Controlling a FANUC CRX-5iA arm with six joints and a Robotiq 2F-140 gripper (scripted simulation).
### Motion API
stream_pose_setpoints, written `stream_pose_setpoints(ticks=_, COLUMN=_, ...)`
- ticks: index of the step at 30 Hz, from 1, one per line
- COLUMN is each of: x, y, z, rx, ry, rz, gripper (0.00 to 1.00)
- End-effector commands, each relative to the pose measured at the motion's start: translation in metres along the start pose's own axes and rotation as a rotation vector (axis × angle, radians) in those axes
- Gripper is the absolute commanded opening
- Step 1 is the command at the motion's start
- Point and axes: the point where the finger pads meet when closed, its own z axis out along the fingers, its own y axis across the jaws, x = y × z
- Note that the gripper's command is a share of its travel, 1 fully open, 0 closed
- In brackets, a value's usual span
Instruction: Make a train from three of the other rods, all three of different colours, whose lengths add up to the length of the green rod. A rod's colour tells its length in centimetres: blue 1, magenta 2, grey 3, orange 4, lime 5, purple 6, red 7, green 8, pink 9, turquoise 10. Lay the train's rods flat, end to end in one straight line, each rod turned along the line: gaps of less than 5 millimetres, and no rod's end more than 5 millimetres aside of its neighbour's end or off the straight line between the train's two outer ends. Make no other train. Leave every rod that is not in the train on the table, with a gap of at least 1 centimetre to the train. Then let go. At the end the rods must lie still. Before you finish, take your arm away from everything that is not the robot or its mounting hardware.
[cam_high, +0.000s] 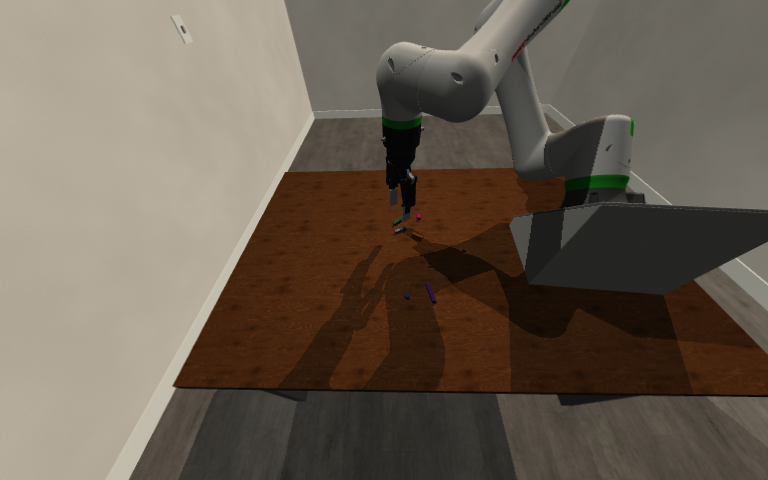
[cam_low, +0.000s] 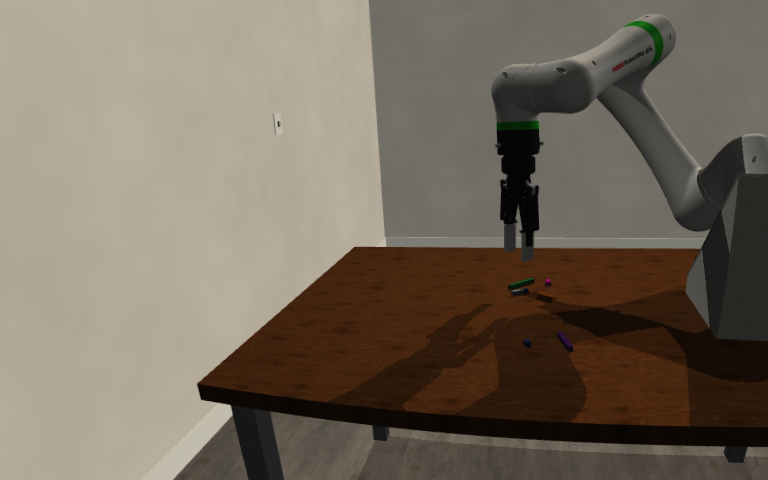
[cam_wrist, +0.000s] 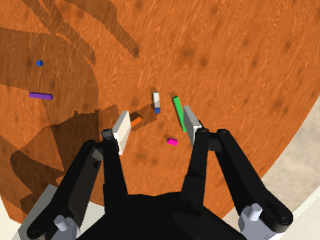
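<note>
Roughly largest first: wooden table (cam_low: 351, 339), dark brown grain, heavy arm shadows across it. White arm (cam_low: 572, 79) with green bands, reaching over from grey pedestal (cam_low: 736, 271) at table's right side, wrist pointing straight down. Gripper (cam_low: 518, 249) raised clear of table, fingers about halfway apart, nothing between them; pale pads (cam_wrist: 122, 128) visible in wrist view straddling the rod cluster from above. Green rod (cam_low: 521, 283) longest in the cluster, slim square bar, flat on table directly under gripper, angled slightly to table's edge. Purple rod (cam_low: 564, 341) lying alone in shadow, well apart from cluster, nearer front edge. Orange rod (cam_low: 544, 296) short, dull in shade, apart from green rod with grey and blue rods between them, at a clear angle to grey rod (cam_wrist: 156, 99). Grey rod pale, stubby, with tiny blue rod (cam_wrist: 158, 111) touching or almost touching one end; gap to orange rod too small to judge. Magenta rod (cam_low: 548, 281) small bright stub, beside green rod's end, apart from it. Second blue rod (cam_low: 527, 343) cube-like, alone near purple rod, not touching.
</note>
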Motion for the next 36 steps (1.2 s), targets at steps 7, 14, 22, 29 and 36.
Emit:
stream_pose_setpoints(ticks=7, x=0.0, y=0.0, z=0.0, rx=0.0, ry=0.0, rz=0.0, gripper=1.0)
stream_pose_setpoints(ticks=14, x=0.0, y=0.0, z=0.0, rx=0.0, ry=0.0, rz=0.0, gripper=1.0)
stream_pose_setpoints(ticks=22, x=-0.002, y=-0.003, z=0.001, rx=0.0, ry=0.001, rz=-0.121, gripper=1.0)
stream_pose_setpoints(ticks=29, x=-0.008, y=-0.011, z=0.004, rx=0.0, ry=0.001, rz=-0.397, gripper=1.0)
stream_pose_setpoints(ticks=36, x=-0.012, y=-0.016, z=0.006, rx=0.0, ry=0.001, rz=-0.603, gripper=1.0)
